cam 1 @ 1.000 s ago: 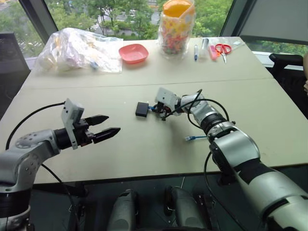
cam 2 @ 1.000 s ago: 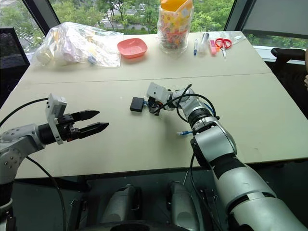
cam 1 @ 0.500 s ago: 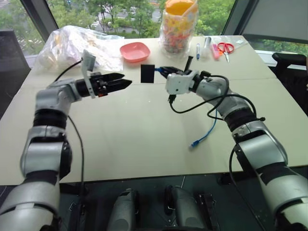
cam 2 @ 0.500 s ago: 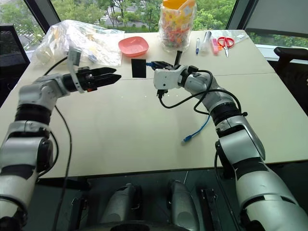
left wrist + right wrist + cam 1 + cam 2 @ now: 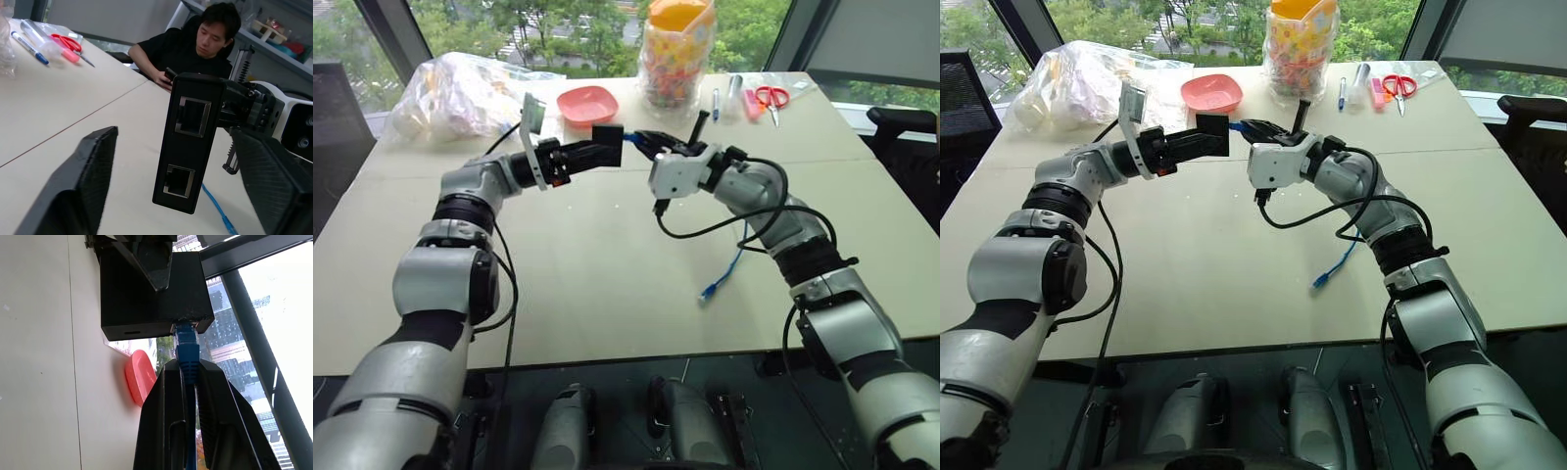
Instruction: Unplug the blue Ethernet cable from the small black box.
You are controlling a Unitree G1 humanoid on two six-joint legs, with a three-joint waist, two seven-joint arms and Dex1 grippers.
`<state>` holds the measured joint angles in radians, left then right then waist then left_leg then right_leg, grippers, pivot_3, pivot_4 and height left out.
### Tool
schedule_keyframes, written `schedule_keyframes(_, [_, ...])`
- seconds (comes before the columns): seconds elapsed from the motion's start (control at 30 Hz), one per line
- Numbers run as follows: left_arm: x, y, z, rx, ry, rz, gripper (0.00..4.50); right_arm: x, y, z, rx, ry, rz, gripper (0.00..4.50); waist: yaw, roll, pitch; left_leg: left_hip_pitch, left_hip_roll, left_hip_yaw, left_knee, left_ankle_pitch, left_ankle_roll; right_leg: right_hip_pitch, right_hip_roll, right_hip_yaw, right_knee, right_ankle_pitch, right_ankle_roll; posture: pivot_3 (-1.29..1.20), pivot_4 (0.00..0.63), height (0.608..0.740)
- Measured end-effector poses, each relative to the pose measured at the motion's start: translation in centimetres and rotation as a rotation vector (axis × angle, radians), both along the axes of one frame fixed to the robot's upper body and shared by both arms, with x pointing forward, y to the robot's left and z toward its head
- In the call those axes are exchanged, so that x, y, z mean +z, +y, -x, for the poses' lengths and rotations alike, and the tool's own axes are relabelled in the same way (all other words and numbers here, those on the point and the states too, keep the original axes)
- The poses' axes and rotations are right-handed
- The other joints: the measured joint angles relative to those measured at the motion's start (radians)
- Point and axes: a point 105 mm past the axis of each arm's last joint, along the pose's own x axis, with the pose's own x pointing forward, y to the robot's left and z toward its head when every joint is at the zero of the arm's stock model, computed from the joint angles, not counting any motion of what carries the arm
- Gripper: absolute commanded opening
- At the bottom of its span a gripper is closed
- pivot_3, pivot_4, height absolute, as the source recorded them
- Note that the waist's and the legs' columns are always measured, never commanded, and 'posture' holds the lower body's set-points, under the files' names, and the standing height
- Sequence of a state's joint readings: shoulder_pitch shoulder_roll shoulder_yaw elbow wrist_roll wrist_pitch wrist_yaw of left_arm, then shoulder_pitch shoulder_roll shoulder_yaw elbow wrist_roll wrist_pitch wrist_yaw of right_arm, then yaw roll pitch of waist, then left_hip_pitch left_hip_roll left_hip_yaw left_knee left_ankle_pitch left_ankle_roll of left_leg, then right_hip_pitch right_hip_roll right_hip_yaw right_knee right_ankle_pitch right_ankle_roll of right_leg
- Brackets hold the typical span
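Blue Ethernet cable point(image 5: 187, 350) sits plugged into the small black box point(image 5: 608, 136), hoisted above the table point(image 5: 607, 284). Right gripper point(image 5: 188, 377) is clenched on the cable just behind the plug. Left gripper point(image 5: 181, 161) straddles the box, fingers not yet visibly pressing. Pull now and the box could simply follow the plug, unclamped.

box-cable joint: in the head views the left gripper point(image 5: 597, 149) and right gripper point(image 5: 646, 140) crowd the small black box point(image 5: 607, 136), so the plug of the blue Ethernet cable point(image 5: 186, 345) is too small to make out
cable run: hidden behind the right arm before reappearing on the tabletop point(image 5: 607, 284)
left gripper fingers point(image 5: 83, 181): cut off at the picture's edge in the left wrist view
person point(image 5: 195, 44): partly hidden behind the box
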<state>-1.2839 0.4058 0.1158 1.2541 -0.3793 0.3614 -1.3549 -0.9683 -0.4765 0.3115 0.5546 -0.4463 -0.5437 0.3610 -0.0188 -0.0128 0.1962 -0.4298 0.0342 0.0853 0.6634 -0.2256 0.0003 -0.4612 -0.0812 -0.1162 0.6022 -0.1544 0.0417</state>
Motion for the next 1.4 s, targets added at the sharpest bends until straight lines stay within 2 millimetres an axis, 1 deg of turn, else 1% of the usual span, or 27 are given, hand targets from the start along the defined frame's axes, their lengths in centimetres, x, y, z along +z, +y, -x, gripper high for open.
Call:
schedule_keyframes(0.13, [0.2, -0.2, 0.4, -0.038, -0.009, 0.014, 0.53, 0.1, -0.2, -0.1, -0.021, 0.012, -0.007, 0.0, 0.001, 0.0, 0.0, 0.0, 0.0, 0.0, 0.0, 0.0, 0.0, 0.0, 0.0, 0.0, 0.0, 0.0, 0.0, 0.0, 0.15, 0.74])
schedule_keyframes(0.23, [0.1, -0.2, 0.4, -0.041, -0.009, 0.007, 0.49, 0.0, -0.2, 0.0, -0.019, 0.022, -0.007, 0.0, 0.001, 0.0, 0.0, 0.0, 0.0, 0.0, 0.0, 0.0, 0.0, 0.0, 0.0, 0.0, 0.0, 0.0, 0.0, 0.0, 0.15, 0.74])
schedule_keyframes(0.3, [0.1, -0.1, 0.4, -0.04, -0.009, 0.001, 0.49, -0.1, -0.2, 0.0, -0.018, 0.038, -0.007, 0.86, 0.001, 0.0, 0.0, 0.0, 0.0, 0.0, 0.0, 0.0, 0.0, 0.0, 0.0, 0.0, 0.0, 0.0, 0.0, 0.0, 0.15, 0.74])
schedule_keyframes(0.33, [0.1, -0.1, 0.3, -0.033, -0.008, 0.001, 0.49, -0.2, -0.2, 0.1, -0.012, 0.047, -0.005, 1.14, 0.001, 0.0, 0.0, 0.0, 0.0, 0.0, 0.0, 0.0, 0.0, 0.0, 0.0, 0.0, 0.0, 0.0, 0.0, 0.0, 0.15, 0.74])
schedule_keyframes(0.4, [0.1, 0.0, 0.2, -0.021, -0.007, 0.005, 0.49, -0.6, -0.1, 0.4, -0.01, 0.065, -0.002, 2.09, 0.001, 0.0, 0.0, 0.0, 0.0, -0.001, 0.0, 0.0, 0.0, 0.0, 0.0, 0.0, 0.0, 0.0, 0.0, 0.0, 0.15, 0.74])
schedule_keyframes(0.43, [0.2, 0.0, 0.2, -0.021, -0.007, 0.007, 0.49, -1.1, -0.5, 0.6, -0.026, 0.092, -0.011, 2.63, 0.001, 0.0, 0.0, 0.0, 0.0, -0.001, 0.0, 0.0, 0.0, 0.0, 0.0, 0.0, 0.0, 0.0, 0.0, 0.0, 0.15, 0.74])
schedule_keyframes(0.47, [0.2, 0.1, 0.2, -0.019, -0.006, 0.014, 0.49, -1.7, -1.0, 0.6, -0.042, 0.129, -0.031, 2.63, 0.003, 0.0, 0.0, 0.0, 0.0, -0.001, 0.0, 0.0, 0.0, 0.0, 0.0, 0.0, 0.0, 0.0, 0.0, 0.0, 0.15, 0.74])
schedule_keyframes(0.5, [0.3, 0.2, 0.2, -0.017, -0.005, 0.026, 0.49, -2.3, -1.8, 0.8, -0.062, 0.194, -0.099, 2.63, 0.007, 0.0, 0.0, 0.0, 0.0, -0.001, 0.0, 0.0, 0.0, 0.001, 0.0, 0.0, 0.0, 0.0, 0.0, 0.0, 0.15, 0.74])
schedule_keyframes(0.53, [0.3, 0.5, 0.2, -0.012, 0.002, 0.034, 0.49, -2.8, -2.3, 1.0, -0.073, 0.269, -0.207, 2.63, 0.007, -0.001, 0.0, 0.0, 0.0, -0.002, 0.0, 0.0, 0.0, 0.001, 0.0, -0.001, 0.0, 0.0, 0.0, 0.0, 0.15, 0.74])
schedule_keyframes(0.6, [0.0, 1.2, 0.3, -0.001, 0.027, 0.06, 0.49, -3.1, -3.0, 1.7, -0.055, 0.482, -0.554, 2.63, 0.006, -0.001, 0.0, 0.0, 0.0, -0.004, 0.0, 0.0, 0.0, 0.0, 0.0, 0.0, 0.0, 0.001, -0.002, 0.0, 0.15, 0.74])
schedule_keyframes(0.63, [0.0, 1.2, 0.3, -0.006, 0.043, 0.084, 0.49, -2.6, -3.4, 2.0, -0.004, 0.617, -0.802, 2.63, 0.003, -0.001, 0.0, 0.0, 0.001, -0.005, 0.001, 0.0, 0.0, 0.0, 0.0, 0.0, 0.002, 0.002, -0.003, 0.0, 0.15, 0.74])
schedule_keyframes(0.67, [0.0, 0.9, 0.5, -0.024, 0.058, 0.104, 0.49, -2.0, -3.3, 2.5, 0.068, 0.724, -0.977, 2.63, 0.003, -0.001, 0.001, 0.0, 0.002, -0.005, 0.001, 0.0, 0.0, 0.0, 0.0, 0.0, 0.002, 0.002, -0.003, 0.0, 0.15, 0.74])
schedule_keyframes(0.7, [0.1, 0.6, 0.7, -0.049, 0.068, 0.118, 0.49, -1.2, -3.2, 3.1, 0.14, 0.802, -1.084, 2.63, 0.004, -0.001, 0.001, 0.0, 0.002, -0.005, 0.002, 0.0, 0.0, 0.0, 0.0, 0.0, 0.003, 0.002, -0.003, 0.0, 0.15, 0.74])
schedule_keyframes(0.73, [0.2, 0.3, 0.9, -0.076, 0.077, 0.134, 0.49, -0.1, -2.7, 4.1, 0.243, 0.881, -1.166, 2.63, 0.005, -0.001, 0.001, 0.0, 0.003, -0.006, 0.002, 0.0, 0.0, 0.0, 0.0, 0.0, 0.004, 0.002, -0.003, 0.0, 0.15, 0.74])
schedule_keyframes(0.77, [0.3, 0.2, 1.2, -0.098, 0.081, 0.145, 0.49, 0.6, -2.4, 4.9, 0.313, 0.93, -1.203, 2.63, 0.005, -0.001, 0.001, 0.002, 0.004, -0.006, 0.003, 0.0, 0.0, 0.001, -0.001, 0.0, 0.004, 0.001, -0.002, 0.0, 0.15, 0.74])
schedule_keyframes(0.83, [0.5, 0.0, 1.6, -0.141, 0.093, 0.164, 0.49, 0.8, -1.6, 6.0, 0.403, 1.03, -1.257, 2.63, 0.005, -0.001, 0.001, 0.003, 0.005, -0.006, 0.003, 0.0, 0.0, 0.002, 0.0, 0.0, 0.004, 0.0, -0.002, 0.0, 0.15, 0.74])
schedule_keyframes(0.93, [0.6, -0.5, 2.2, -0.193, 0.118, 0.2, 0.49, -0.3, -0.5, 6.4, 0.427, 1.149, -1.301, 2.63, 0.004, -0.001, 0.001, 0.002, 0.006, -0.005, 0.003, 0.0, 0.0, 0.001, 0.0, 0.0, 0.004, -0.001, -0.005, 0.0, 0.15, 0.74])
schedule_keyframes(1.0, [0.9, -0.6, 2.4, -0.208, 0.131, 0.226, 0.49, -0.5, 0.1, 6.6, 0.444, 1.193, -1.32, 2.63, 0.005, -0.001, 0.001, 0.002, 0.006, -0.005, 0.002, 0.0, 0.0, 0.0, 0.0, 0.0, 0.004, -0.001, -0.004, 0.0, 0.15, 0.74])
schedule_keyframes(1.1, [2.0, -0.6, 2.6, -0.229, 0.123, 0.284, 0.49, -0.4, 0.8, 7.1, 0.481, 1.225, -1.324, 2.63, 0.005, -0.001, 0.001, 0.002, 0.005, -0.005, 0.002, 0.0, 0.0, 0.0, 0.0, 0.0, 0.004, 0.0, -0.002, 0.0, 0.15, 0.74])
schedule_keyframes(1.2, [2.7, -0.8, 3.1, -0.261, 0.115, 0.304, 0.49, -0.4, 1.2, 7.2, 0.489, 1.24, -1.33, 2.63, 0.005, -0.001, 0.001, 0.001, 0.005, -0.005, 0.002, 0.0, 0.0, 0.0, 0.0, 0.0, 0.003, 0.0, -0.002, 0.0, 0.15, 0.74])
schedule_keyframes(1.27, [2.5, -0.8, 3.6, -0.282, 0.12, 0.312, 0.49, -0.5, 1.2, 7.2, 0.49, 1.239, -1.338, 2.63, 0.005, -0.001, 0.001, 0.002, 0.005, -0.005, 0.002, 0.0, 0.0, 0.0, 0.0, 0.0, 0.003, 0.0, -0.002, 0.0, 0.15, 0.74])
schedule_keyframes(1.4, [1.2, -0.9, 4.2, -0.299, 0.155, 0.305, 0.49, -0.5, 0.9, 6.6, 0.482, 1.221, -1.362, 2.63, 0.005, -0.001, 0.001, 0.002, 0.005, -0.005, 0.002, 0.0, 0.0, 0.0, 0.0, 0.0, 0.003, 0.0, -0.002, 0.0, 0.15, 0.74])
